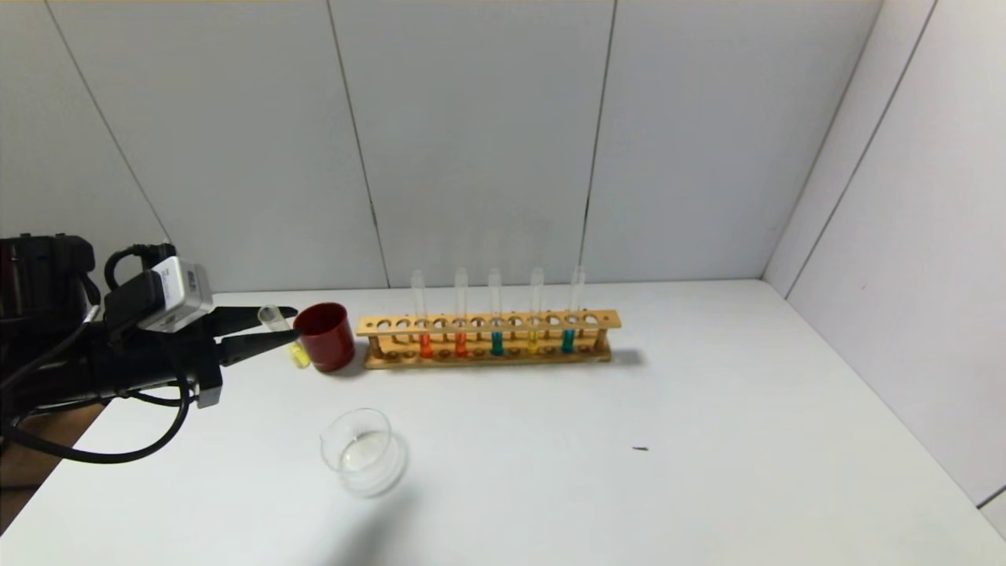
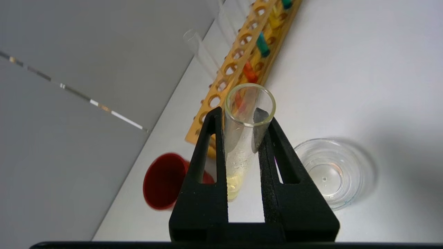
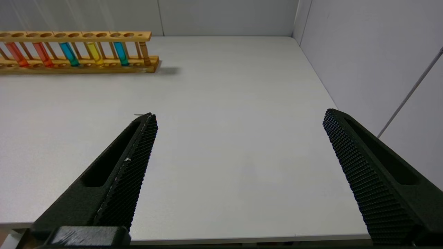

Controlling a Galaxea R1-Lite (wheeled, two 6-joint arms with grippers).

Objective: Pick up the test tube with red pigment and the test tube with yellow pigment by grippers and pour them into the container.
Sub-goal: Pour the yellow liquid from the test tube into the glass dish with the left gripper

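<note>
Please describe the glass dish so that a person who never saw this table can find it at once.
On the white table, find the wooden rack of tubes near the back wall. The container stands alone nearer the robot, left of the rack's middle. Unlike the dark red cup beside the rack, it is clear, low and wide.

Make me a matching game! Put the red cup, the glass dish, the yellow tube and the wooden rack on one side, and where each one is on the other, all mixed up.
Things:
1. red cup
2. glass dish
3. yellow tube
4. wooden rack

Places:
A. held in the left gripper
B. near the front of the table, alone
C. holding five tubes
D. between gripper and rack

Pairs: 1-D, 2-B, 3-A, 4-C
</note>
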